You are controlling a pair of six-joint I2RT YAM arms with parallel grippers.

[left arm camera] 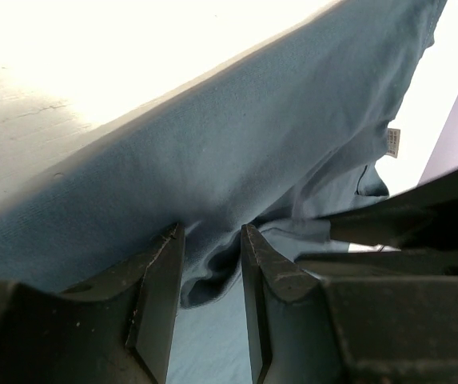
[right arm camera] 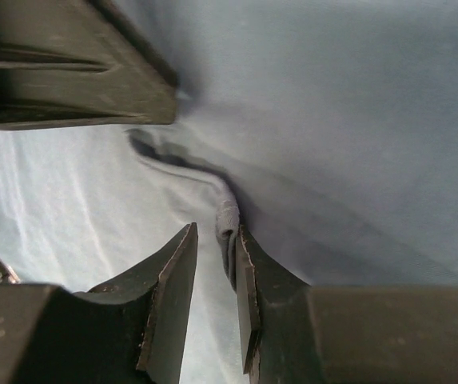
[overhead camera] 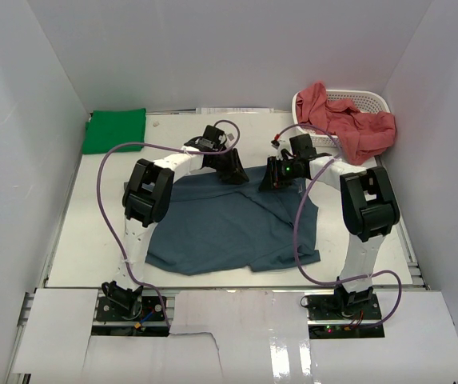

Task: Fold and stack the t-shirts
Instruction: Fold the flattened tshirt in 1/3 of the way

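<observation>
Edges: the table (overhead camera: 93,240) is boxed in by white walls (overhead camera: 29,120) on three sides, and I see bare surface to the left of the blue shirt (overhead camera: 229,232) and a narrower strip to its right.
Far corners: a folded green shirt (overhead camera: 115,130) fills the left corner. A white perforated basket (overhead camera: 368,100) with red shirts (overhead camera: 356,128) spilling over its rim fills the right.
Materials: the blue shirt is soft matte knit, spread roughly flat and creased towards its far edge.
Left gripper (left arm camera: 213,230): at the shirt's far edge, part open around a bunched fold of blue cloth, which lies loose between its jaws.
Right gripper (right arm camera: 215,230): just beside the left one, its jaws narrow about a rolled ridge of the blue shirt. The ridge lies against one finger (right arm camera: 252,288). I cannot tell whether it is clamped.
</observation>
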